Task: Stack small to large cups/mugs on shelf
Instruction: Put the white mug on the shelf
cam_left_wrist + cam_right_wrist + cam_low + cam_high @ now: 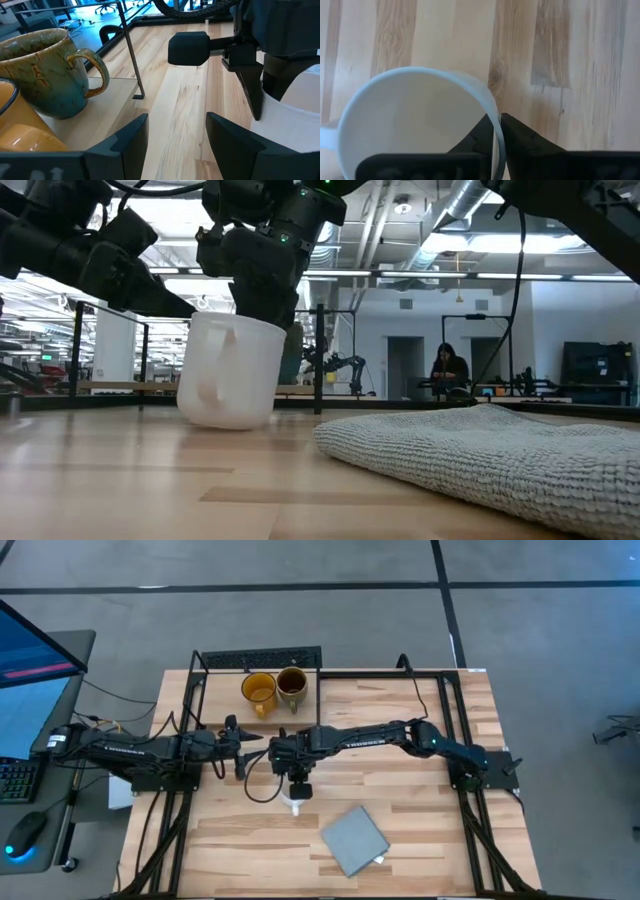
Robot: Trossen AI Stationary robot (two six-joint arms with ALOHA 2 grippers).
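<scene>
A small white mug [230, 370] stands tilted on the table near its middle, and it also shows in the high view [296, 803]. My right gripper [495, 122] comes down on it from above and is shut on its rim. A yellow-orange mug [258, 690] and an olive-brown mug [291, 687] stand side by side on the low wooden shelf [215, 700] at the table's far side. My left gripper [240, 752] is open and empty, left of the white mug, and points toward the right arm. Its wrist view shows both shelf mugs [45, 70]. My right gripper pinches the white mug's wall at the rim [496, 145], one finger inside the mug and one outside. The fingers point down from above. The mug leans to one side, with its bottom edge [225, 420] at the table top and its handle toward the near edge.
A folded grey cloth [353, 840] lies on the table near the front edge, right of the white mug. The shelf's black frame post [132, 55] stands beside the shelf mugs. Bare wood lies between the white mug and the shelf.
</scene>
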